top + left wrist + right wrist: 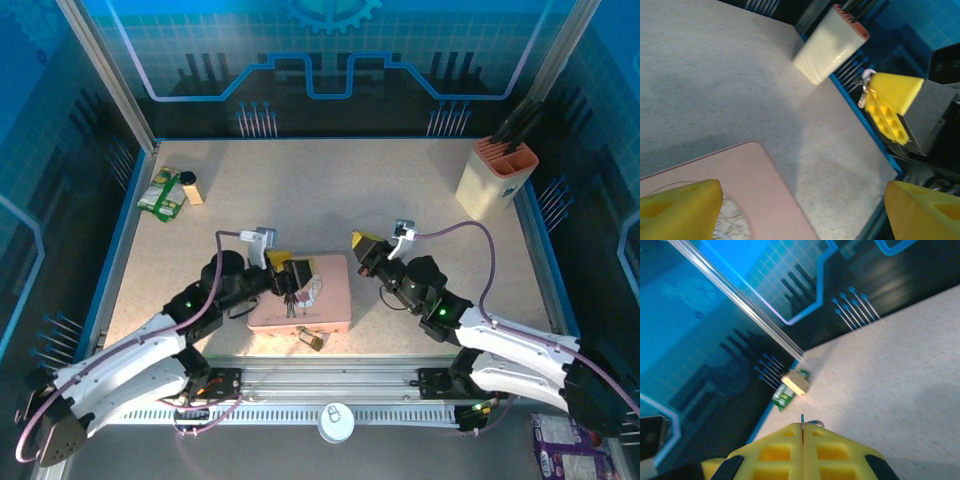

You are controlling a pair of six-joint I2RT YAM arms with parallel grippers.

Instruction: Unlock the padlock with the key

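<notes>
The padlock, one tiny brass-gold block with a thin silvery shackle, lies at the 6 o'clock edge of the single pink rectangular tin. From above, its long axis runs roughly 10 to 4 o'clock. The one slim dark metal key juts toward 12 o'clock from the seam of the right gripper, which is clenched on it. The right wrist view makes out this sliver, which is too small to tell from above. The left gripper hangs over the tin, its yellow fingers spread wide and grasping nothing.
</notes>
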